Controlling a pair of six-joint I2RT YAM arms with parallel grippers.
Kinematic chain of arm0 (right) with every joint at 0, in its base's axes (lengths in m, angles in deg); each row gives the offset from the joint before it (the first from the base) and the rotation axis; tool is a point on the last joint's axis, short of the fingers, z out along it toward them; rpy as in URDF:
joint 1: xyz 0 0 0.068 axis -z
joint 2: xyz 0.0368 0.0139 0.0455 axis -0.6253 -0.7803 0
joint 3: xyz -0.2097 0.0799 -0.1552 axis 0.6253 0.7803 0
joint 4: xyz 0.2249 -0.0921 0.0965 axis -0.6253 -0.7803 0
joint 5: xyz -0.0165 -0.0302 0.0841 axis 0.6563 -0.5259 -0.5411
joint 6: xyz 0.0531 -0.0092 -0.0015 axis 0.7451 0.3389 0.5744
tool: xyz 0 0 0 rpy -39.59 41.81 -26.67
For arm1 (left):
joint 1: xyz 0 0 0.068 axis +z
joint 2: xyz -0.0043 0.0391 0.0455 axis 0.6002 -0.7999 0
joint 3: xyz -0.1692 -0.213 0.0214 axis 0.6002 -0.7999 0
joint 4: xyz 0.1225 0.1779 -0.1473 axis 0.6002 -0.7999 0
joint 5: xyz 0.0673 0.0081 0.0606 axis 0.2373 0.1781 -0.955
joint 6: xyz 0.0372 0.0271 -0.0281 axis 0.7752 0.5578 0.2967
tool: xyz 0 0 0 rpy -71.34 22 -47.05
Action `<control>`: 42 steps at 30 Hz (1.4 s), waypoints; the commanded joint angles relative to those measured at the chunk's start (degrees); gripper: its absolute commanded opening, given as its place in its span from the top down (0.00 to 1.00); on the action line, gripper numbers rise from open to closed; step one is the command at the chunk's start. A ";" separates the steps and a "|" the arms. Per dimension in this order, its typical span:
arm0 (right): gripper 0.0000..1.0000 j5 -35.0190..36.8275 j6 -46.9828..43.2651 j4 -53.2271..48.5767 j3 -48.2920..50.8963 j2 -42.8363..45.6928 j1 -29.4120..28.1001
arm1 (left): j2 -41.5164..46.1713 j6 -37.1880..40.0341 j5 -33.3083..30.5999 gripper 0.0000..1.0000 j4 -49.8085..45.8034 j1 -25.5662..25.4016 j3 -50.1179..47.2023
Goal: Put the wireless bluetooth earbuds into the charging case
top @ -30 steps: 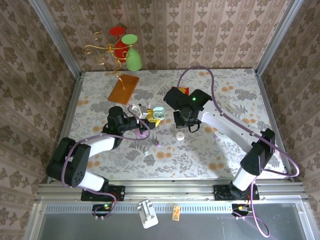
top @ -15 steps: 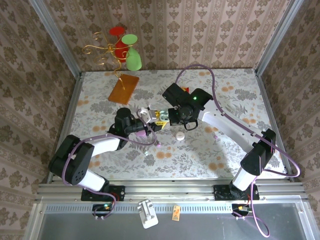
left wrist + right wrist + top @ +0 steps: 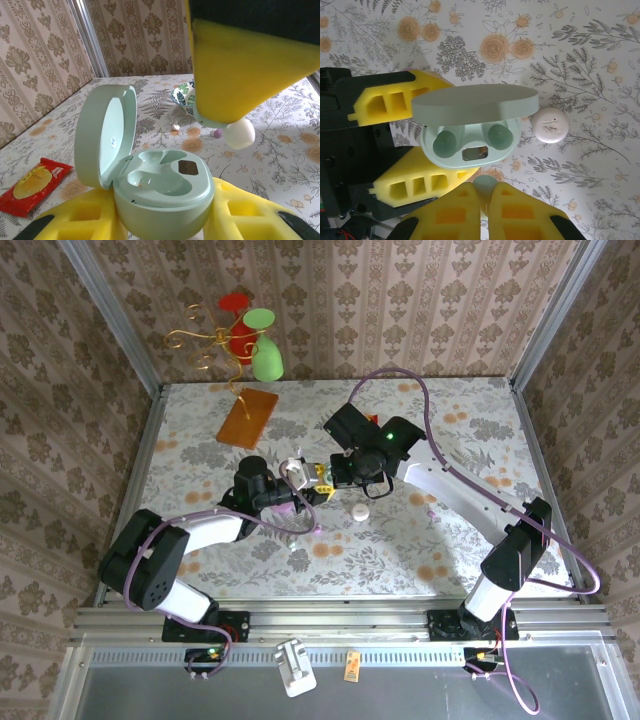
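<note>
Mint-green oval plastic charging case [image 3: 475,145], lid raised: clamped between the yellow foam fingers of the left gripper [image 3: 162,220]. Right gripper [image 3: 484,194]: jaws pinched together on a tiny pale-green earbud [image 3: 484,182], just beside the case's open front rim. White pebble-shaped case [image 3: 550,126]: closed, lying on the floral table [image 3: 580,50] close by.

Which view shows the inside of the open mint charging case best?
The right wrist view: it looks straight down into the charging case, showing both empty wells. The left wrist view has it close but slanted. The top external view leaves it tiny, mostly covered by the arms.
</note>
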 commanded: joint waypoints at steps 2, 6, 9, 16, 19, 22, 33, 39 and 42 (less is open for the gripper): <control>0.90 -1.19 0.19 0.84 -1.07 -0.41 0.30 | -0.66 1.40 0.35 0.72 0.21 -0.68 1.95; 0.90 -1.27 0.43 1.30 -1.07 -0.77 0.36 | -0.66 1.63 0.43 0.72 0.11 -0.76 1.89; 0.90 -1.19 0.54 1.87 -1.06 -1.15 0.44 | -0.53 1.58 0.55 0.72 0.10 -0.87 1.94; 0.91 -1.29 0.66 2.65 -1.41 -2.12 0.73 | -0.22 1.84 0.72 0.72 -0.32 -1.13 1.90; 0.91 -1.20 0.72 2.87 -1.52 -2.68 0.91 | -0.03 1.86 0.79 0.72 -0.25 -1.29 1.94; 0.91 -1.16 0.89 3.17 -1.51 -3.04 1.11 | 0.04 2.05 0.89 0.72 -0.38 -1.40 2.02; 0.91 -0.89 1.33 4.71 -1.52 -2.53 1.29 | -0.53 2.46 0.62 0.72 -0.76 -1.40 2.30; 0.91 -1.78 1.85 5.72 -0.97 -3.36 1.36 | -0.46 2.20 0.72 0.72 -0.50 -1.49 2.25; 0.91 -2.45 1.96 5.88 -1.06 -3.85 1.33 | -0.49 2.16 0.10 0.72 -0.50 -1.57 2.30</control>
